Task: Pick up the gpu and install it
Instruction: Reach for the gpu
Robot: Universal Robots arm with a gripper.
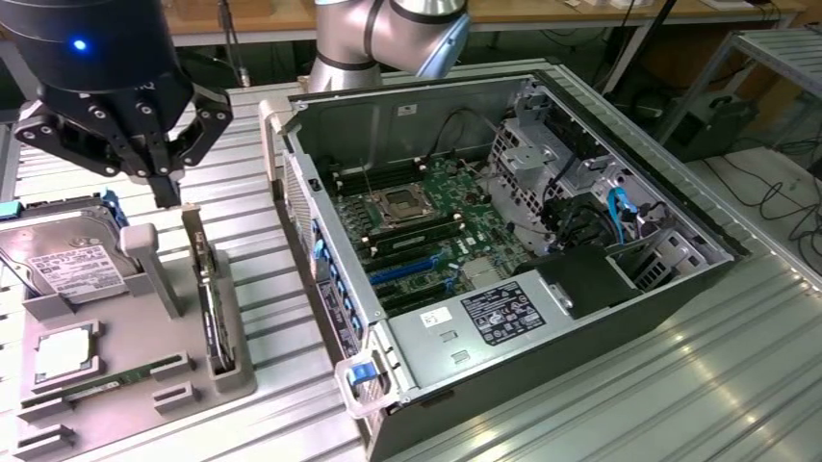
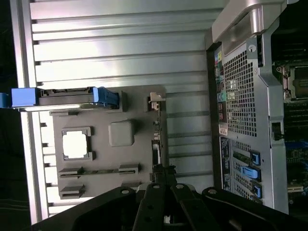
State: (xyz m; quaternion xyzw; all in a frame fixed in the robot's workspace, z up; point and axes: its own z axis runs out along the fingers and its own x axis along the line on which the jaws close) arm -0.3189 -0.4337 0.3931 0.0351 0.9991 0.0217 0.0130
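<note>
**Spotter:** Your gripper, fingers pressed together and empty, hangs over the gray holder.

**Desk:** You have the gpu just below it, on edge, long axis running toward the camera. The open computer case sits to the exterior view's right.

Ribbed metal table; wooden bench behind, perhaps cables across floor.

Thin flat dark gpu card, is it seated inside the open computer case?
No, the gpu stands on edge in the grey tray beside the case.
</note>
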